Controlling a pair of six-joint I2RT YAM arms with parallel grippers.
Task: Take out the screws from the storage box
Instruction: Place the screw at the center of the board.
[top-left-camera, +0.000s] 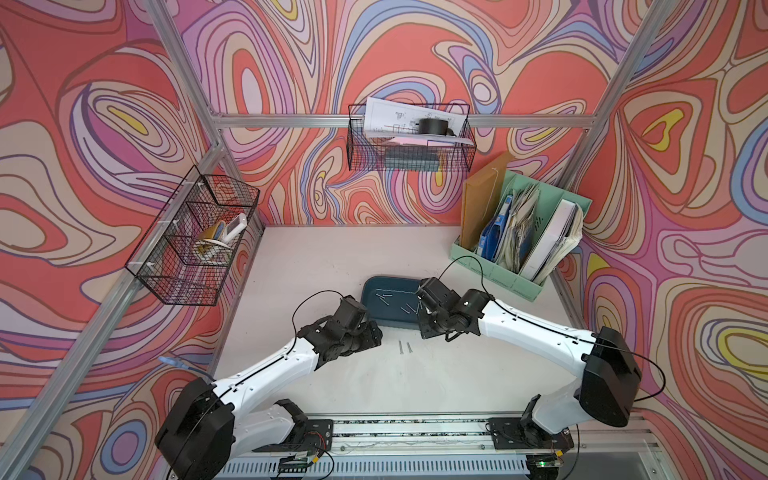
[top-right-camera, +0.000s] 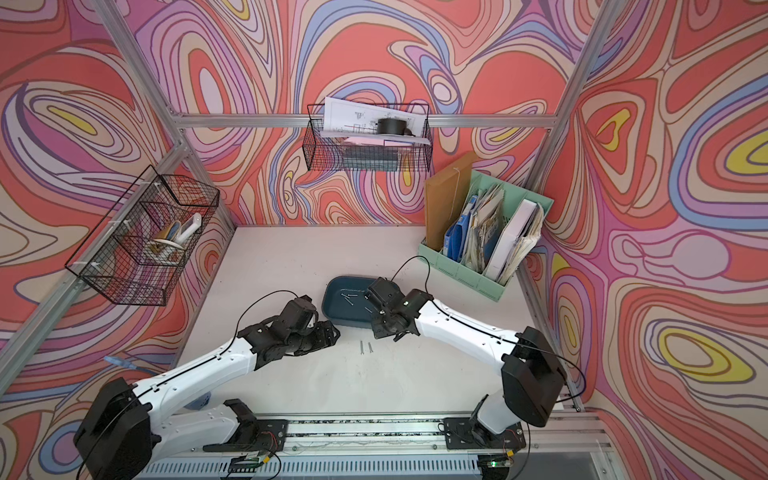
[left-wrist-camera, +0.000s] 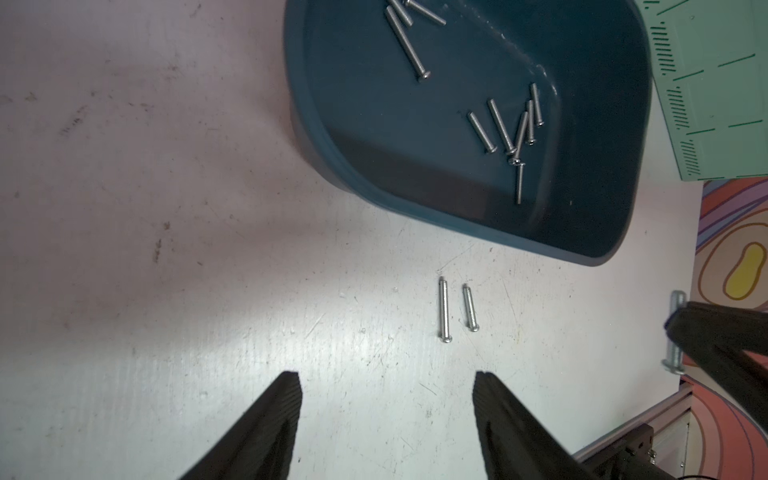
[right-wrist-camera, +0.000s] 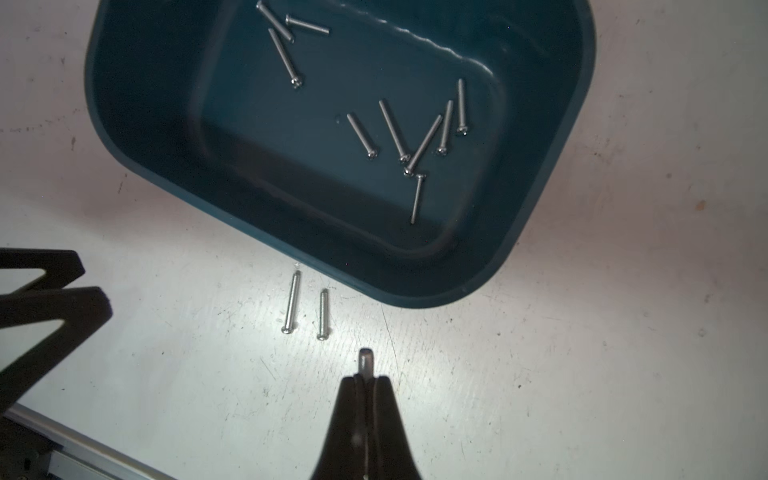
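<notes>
Right wrist view is showing the right gripper (right-wrist-camera: 365, 378) clamping one screw (right-wrist-camera: 365, 358); two screws (right-wrist-camera: 291, 301) are lying on the table (right-wrist-camera: 582, 374) beside the storage box (right-wrist-camera: 93, 83), nine screws (right-wrist-camera: 392, 131) are waiting inside; the left gripper (left-wrist-camera: 386, 382) is gaping, empty.

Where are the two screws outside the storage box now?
In both top views the two screws lie side by side on the table, by the near rim of the storage box.

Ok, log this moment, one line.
left gripper: open | right gripper: shut on screw | two screws: on table | other screws: in storage box
</notes>
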